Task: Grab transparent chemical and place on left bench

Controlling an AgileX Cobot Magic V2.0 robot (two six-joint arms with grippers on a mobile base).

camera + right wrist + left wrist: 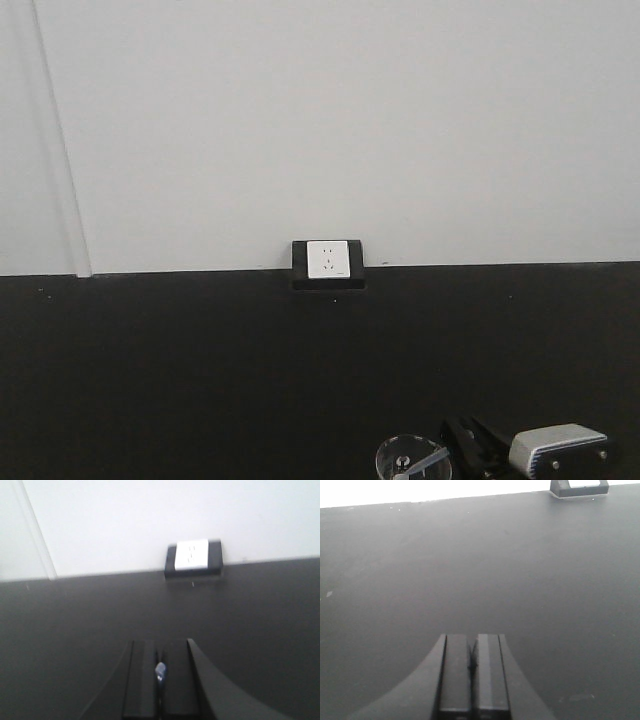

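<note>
My right gripper (160,642) is shut on a slim, whitish-translucent piece, the transparent chemical pipette (160,670), of which only a small bit shows between the pads. In the front view the right gripper (462,438) is at the bottom edge, right beside a small clear glass beaker (400,462). A pale slim streak, probably the pipette (432,462), slants from the gripper across the beaker's rim. My left gripper (473,637) is shut and empty, low over the black worktop (480,570). The left bench with the white bins is out of view.
The black worktop (200,370) runs back to a white wall (320,120). A white wall socket in a black housing (329,260) stands at the worktop's back edge. It also shows in the right wrist view (193,555) and, cut off, in the left wrist view (579,489).
</note>
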